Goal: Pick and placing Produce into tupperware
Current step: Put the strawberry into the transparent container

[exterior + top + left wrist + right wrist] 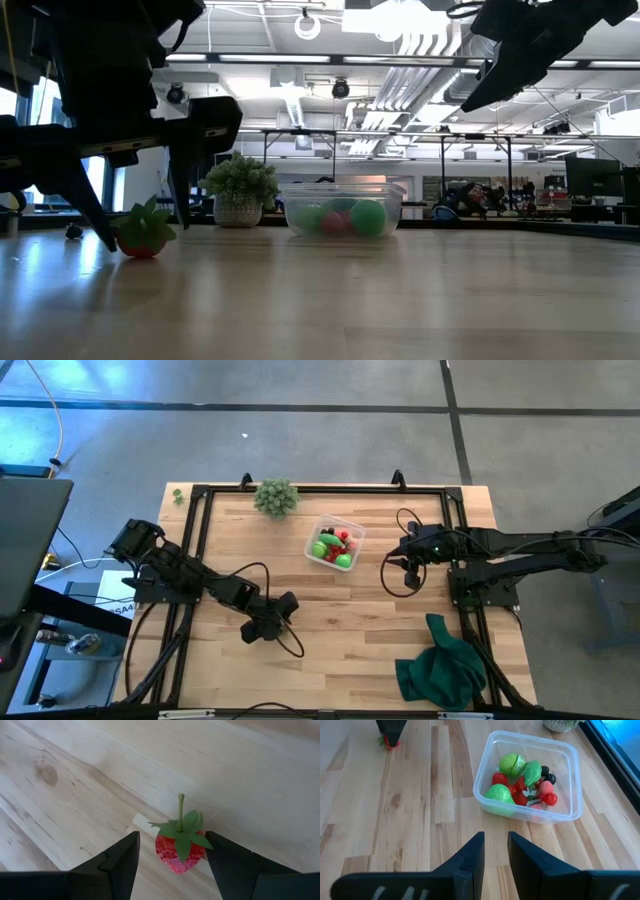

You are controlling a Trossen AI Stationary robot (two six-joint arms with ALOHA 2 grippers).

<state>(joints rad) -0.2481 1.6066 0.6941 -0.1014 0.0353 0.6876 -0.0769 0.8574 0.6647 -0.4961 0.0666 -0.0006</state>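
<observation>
A red toy strawberry (180,851) with a green leafy stem lies on the bare wood, also seen in the low view as the strawberry (142,238). My left gripper (172,836) is open and lowered around it from above, one finger on each side. Whether the finger on the picture's right (225,860) touches the berry, I cannot tell. The clear tupperware (330,520) stands near the table's far middle, holding green pieces, red berries and dark berries (525,782). My right gripper (496,837) hovers above the table to the right of the tupperware (530,739), open by a narrow gap and holding nothing.
A small potted green plant (276,497) sits by the far edge, left of the tupperware. A dark green cloth (440,665) lies at the near right corner. A black frame (300,489) runs around the table. Bare wood spreads between the two arms.
</observation>
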